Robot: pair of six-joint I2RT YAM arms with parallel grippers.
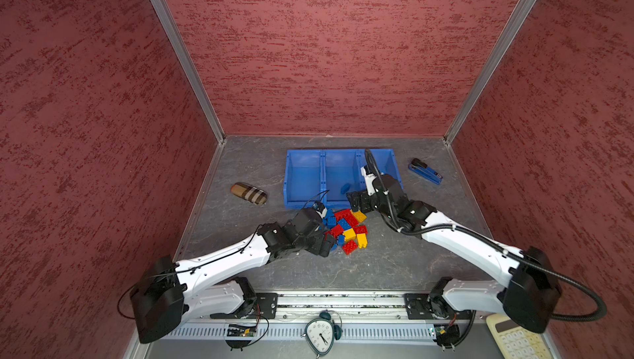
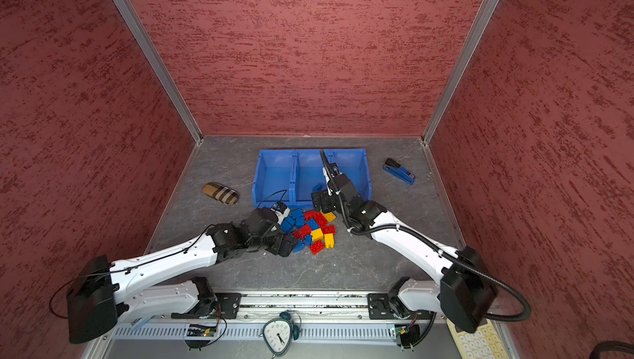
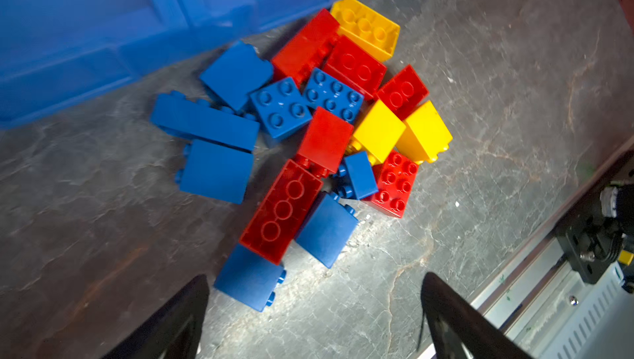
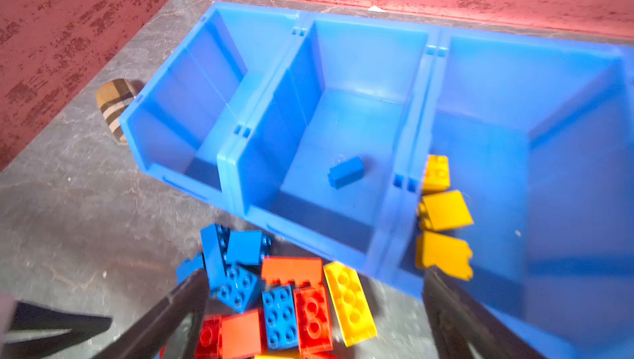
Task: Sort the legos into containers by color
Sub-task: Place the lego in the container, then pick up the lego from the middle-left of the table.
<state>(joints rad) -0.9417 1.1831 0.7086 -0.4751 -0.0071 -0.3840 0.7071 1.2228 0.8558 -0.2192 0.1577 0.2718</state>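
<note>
You are early in the sort. In the top views the legos [image 1: 346, 228] lie heaped at the centre of the frame, touching the near wall of the containers [image 1: 339, 162]. Only four bricks are binned: a blue brick [image 4: 345, 172] on the floor of the middle bin [image 4: 363, 59], and three yellow bricks [image 4: 444, 210] in the right-hand bin [image 4: 531, 76]. The left-hand bin [image 4: 185, 100] shows nothing inside.

Your right hand [image 4: 310, 278] hangs over the near rim of the row, by the wall between the middle and right-hand bins, with its jaws spread and empty. Your left hand [image 3: 314, 288] is low at the lower left edge of the heap, also spread and empty, with a lone blue brick [image 3: 248, 276] just ahead of one finger.

That brick looks like the next pick: straddle it, close, lift clear, then carry it to the middle bin. The two arms work close together here, so move the right hand aside first.

There is open bench [image 1: 394, 264] below and to the right of the heap. The stapler [image 1: 425, 171] and the patterned case [image 1: 248, 193] lie well apart from the work.
</note>
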